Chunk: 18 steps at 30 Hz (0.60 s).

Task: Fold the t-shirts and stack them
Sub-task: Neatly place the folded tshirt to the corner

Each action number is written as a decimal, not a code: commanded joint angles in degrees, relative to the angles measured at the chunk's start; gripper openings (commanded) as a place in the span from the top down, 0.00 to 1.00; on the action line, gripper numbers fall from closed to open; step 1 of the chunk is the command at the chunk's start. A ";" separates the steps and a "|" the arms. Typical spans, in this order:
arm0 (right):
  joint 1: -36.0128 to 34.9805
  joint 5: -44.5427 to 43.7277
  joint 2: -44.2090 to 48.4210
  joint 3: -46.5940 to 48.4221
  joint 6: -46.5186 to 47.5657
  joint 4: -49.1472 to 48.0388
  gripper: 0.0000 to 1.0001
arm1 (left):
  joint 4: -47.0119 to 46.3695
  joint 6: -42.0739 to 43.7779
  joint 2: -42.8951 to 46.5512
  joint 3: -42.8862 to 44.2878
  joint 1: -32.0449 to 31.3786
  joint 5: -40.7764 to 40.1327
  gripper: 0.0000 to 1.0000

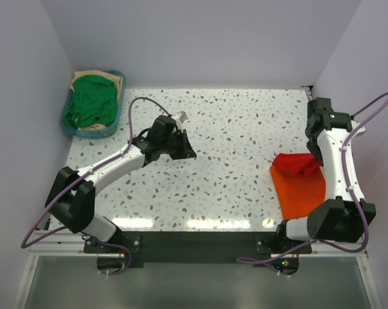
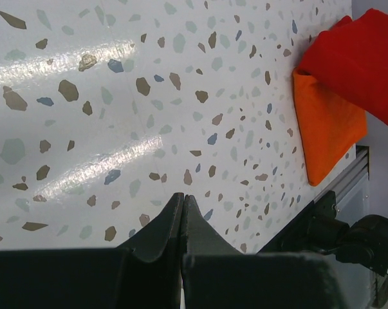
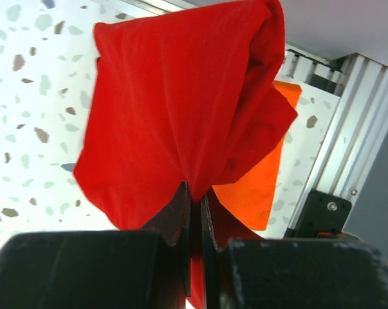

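Note:
A bright red t-shirt [image 3: 181, 96] hangs bunched from my right gripper [image 3: 195, 190], whose jaws are shut on a pinch of its cloth. From above, the red t-shirt [image 1: 298, 164] sits over the far end of a folded orange t-shirt [image 1: 301, 190] lying flat at the table's right side. The orange t-shirt [image 3: 255, 187] shows behind the red one in the right wrist view. My left gripper [image 2: 183, 198] is shut with nothing in it, over bare speckled table near the middle left [image 1: 181, 143]. A green t-shirt [image 1: 91, 100] lies on a tan one [image 1: 103, 78] in the basket.
A teal plastic basket [image 1: 118, 109] stands at the far left corner against the wall. White walls close in the table on the left, back and right. The aluminium rail [image 3: 348, 129] runs along the table's near edge by the right arm's base.

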State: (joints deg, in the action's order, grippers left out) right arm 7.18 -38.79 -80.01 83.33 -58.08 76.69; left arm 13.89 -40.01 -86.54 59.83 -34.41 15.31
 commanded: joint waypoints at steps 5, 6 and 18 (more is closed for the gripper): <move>1.52 -1.30 10.74 -8.26 2.44 11.39 1.00 | -4.22 -1.39 0.85 -0.60 -1.80 2.18 1.00; 1.43 -0.86 11.97 -10.45 3.06 10.95 0.97 | -4.48 -1.39 0.68 -0.60 -2.06 2.27 1.00; 1.43 7.28 19.97 -12.04 14.48 3.76 0.01 | -4.93 -0.25 2.78 -2.88 -2.76 2.27 1.00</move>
State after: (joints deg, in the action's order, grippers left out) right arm 8.54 -36.53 -62.13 71.11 -49.56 77.21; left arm 10.81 -40.88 -86.52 57.60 -36.95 17.08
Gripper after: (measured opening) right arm 0.986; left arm 0.015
